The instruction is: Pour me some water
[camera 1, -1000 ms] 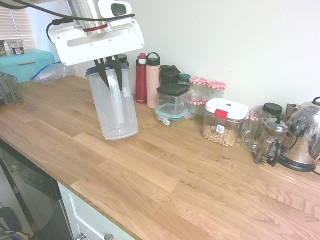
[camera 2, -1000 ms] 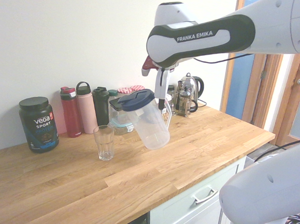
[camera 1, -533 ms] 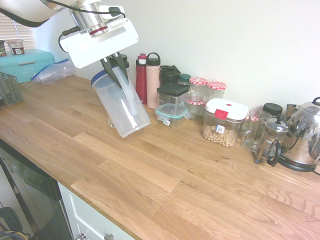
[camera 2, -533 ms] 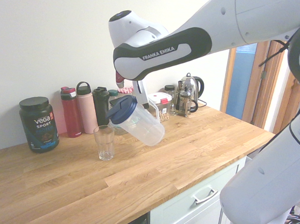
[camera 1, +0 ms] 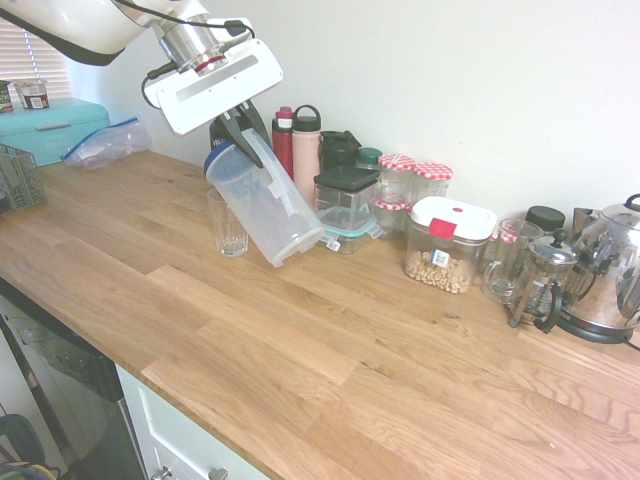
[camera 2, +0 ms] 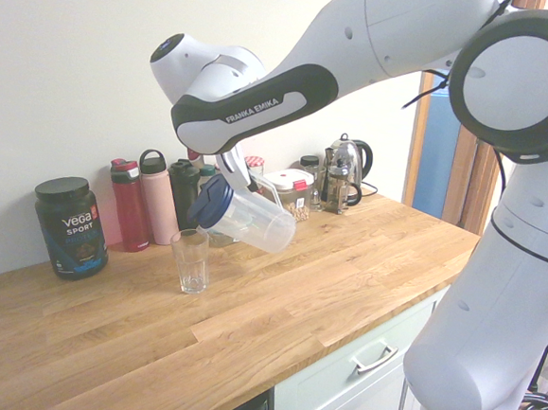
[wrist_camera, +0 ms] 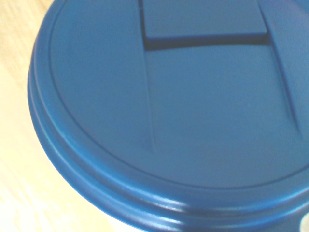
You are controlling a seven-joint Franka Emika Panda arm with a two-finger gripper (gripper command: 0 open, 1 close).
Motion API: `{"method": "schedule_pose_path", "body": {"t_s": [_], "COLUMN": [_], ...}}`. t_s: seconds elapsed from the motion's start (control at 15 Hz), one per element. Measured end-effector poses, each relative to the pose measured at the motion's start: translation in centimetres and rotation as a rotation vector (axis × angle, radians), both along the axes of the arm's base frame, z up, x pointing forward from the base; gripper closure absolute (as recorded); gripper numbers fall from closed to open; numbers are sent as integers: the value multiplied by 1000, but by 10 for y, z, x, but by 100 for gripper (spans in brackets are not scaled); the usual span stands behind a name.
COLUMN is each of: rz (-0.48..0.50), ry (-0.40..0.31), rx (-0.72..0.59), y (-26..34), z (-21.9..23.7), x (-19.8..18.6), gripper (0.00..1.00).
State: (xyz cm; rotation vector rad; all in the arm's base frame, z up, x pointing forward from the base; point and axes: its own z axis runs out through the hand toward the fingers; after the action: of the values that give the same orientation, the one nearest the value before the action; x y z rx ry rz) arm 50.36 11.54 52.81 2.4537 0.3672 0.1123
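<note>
First exterior view: the white arm's two-finger gripper [camera 1: 238, 128] is clenched on the handle of a clear plastic pitcher with a dark blue lid [camera 1: 266, 205], holding it clear of the pale wooden countertop [camera 1: 330, 350]. The pitcher is tilted steeply, its lidded end uppermost and turned toward a small clear drinking glass [camera 1: 229, 223] that stands upright on the countertop. The lid edge lies just above and beside the rim of the glass; contact between the two cannot be determined. No stream of water is discernible, and the glass appears empty. Second exterior view: the pitcher [camera 2: 243, 220] lies close to horizontal, with the blue lid directly above the glass [camera 2: 190, 260]. The gripper [camera 2: 229, 171] grasps it from above. Behind the glass, along the white wall, stand a red bottle [camera 2: 129, 205], a pink bottle [camera 2: 160, 205] and a black tub with a printed label [camera 2: 70, 226]. Further along the countertop in the first exterior view stand a white-lidded container holding nuts [camera 1: 447, 245] and a steel kettle [camera 1: 613, 270]. Wrist view: the blue lid [wrist_camera: 183, 111] fills nearly the entire picture, slightly out of focus.
</note>
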Motion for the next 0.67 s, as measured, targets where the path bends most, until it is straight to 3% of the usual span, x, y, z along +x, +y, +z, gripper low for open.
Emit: {"method": "schedule_pose_path", "body": {"t_s": [0.4, 0.67], "rz": [28, 16], "ry": [28, -13], "rx": [-99, -33], "y": [13, 8], "z": [-10, 4], "x": [0, 2], "gripper": [100, 100]}}
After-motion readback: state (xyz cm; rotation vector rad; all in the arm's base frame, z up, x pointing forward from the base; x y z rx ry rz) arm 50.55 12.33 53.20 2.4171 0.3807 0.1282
